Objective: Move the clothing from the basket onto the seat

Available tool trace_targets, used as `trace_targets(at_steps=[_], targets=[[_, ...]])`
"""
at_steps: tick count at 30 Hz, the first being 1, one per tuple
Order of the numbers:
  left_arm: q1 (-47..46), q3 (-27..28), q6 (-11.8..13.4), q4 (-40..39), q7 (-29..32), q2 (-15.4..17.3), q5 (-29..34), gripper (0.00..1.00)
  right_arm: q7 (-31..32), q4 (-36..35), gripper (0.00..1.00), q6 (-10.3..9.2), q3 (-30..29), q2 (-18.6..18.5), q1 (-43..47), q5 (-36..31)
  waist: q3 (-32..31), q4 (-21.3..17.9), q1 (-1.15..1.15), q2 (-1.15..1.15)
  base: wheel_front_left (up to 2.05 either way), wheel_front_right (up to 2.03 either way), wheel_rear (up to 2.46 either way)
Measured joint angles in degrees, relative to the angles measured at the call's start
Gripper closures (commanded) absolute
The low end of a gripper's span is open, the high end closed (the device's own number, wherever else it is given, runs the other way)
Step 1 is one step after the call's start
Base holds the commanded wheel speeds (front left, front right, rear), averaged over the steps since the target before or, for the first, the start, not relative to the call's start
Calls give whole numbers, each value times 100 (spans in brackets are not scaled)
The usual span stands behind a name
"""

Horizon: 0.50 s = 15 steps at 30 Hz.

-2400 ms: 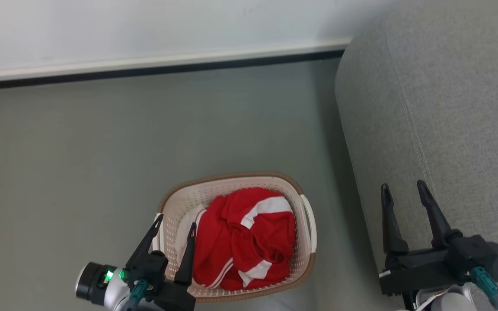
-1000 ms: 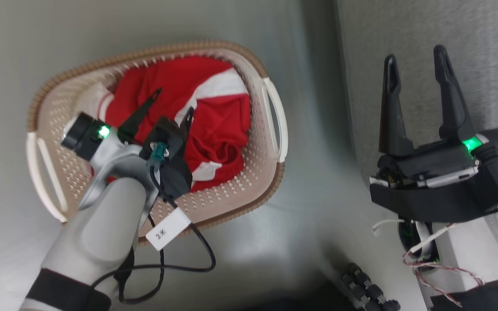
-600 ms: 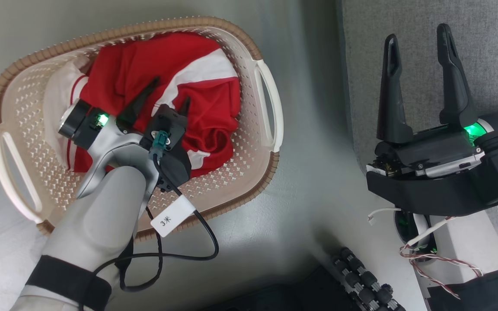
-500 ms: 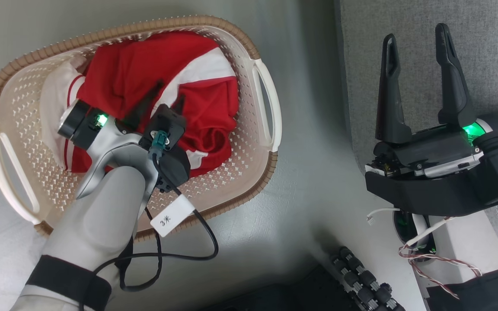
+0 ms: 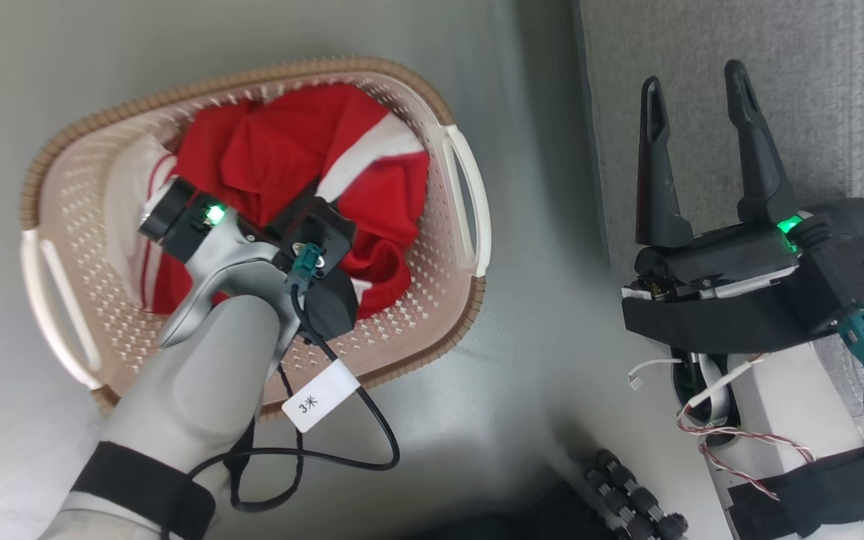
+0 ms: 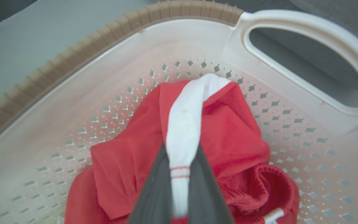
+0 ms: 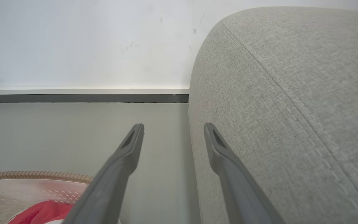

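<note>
**Left pincer** [image 6: 182, 148]: reaches down into the basket [image 5: 402, 330]. Its fingers are pressed together on a white stripe of the clothing [image 5: 282, 142]. In the left wrist view the stripe runs from between the tips toward 12 o'clock.

**Clothing:** lies bunched inside the basket. Red folds sit on both sides of the fingers, with a gathered red hem at 4 o'clock of the tips.

**Basket:** stands on the floor [image 5: 537, 375], at 9 o'clock of the seat [image 5: 777, 45] in the head view and apart from it. One handle faces the seat.

**Right pincer** [image 5: 693, 75]: fingers spread and holding nothing. It is at 3 o'clock of the basket, clear of the seat, with its tips pointing to 12 o'clock.

**Cable:** a black lead with a white tag [image 5: 319, 395] hangs from the left wrist.
</note>
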Motion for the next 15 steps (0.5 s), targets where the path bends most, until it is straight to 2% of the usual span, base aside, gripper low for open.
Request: trace_targets(at_steps=[7,15], targets=[[23,-75,-118,-33,-57,-81,-174,100,4,322,0,9,-167,-8,-3,5,-362,135,0,0,0,0,0],[111,-266,-264,-237,-98,-133,-337,100,5,705,0,79,-426,-209,33,5,-953,394,0,0,0,0,0]])
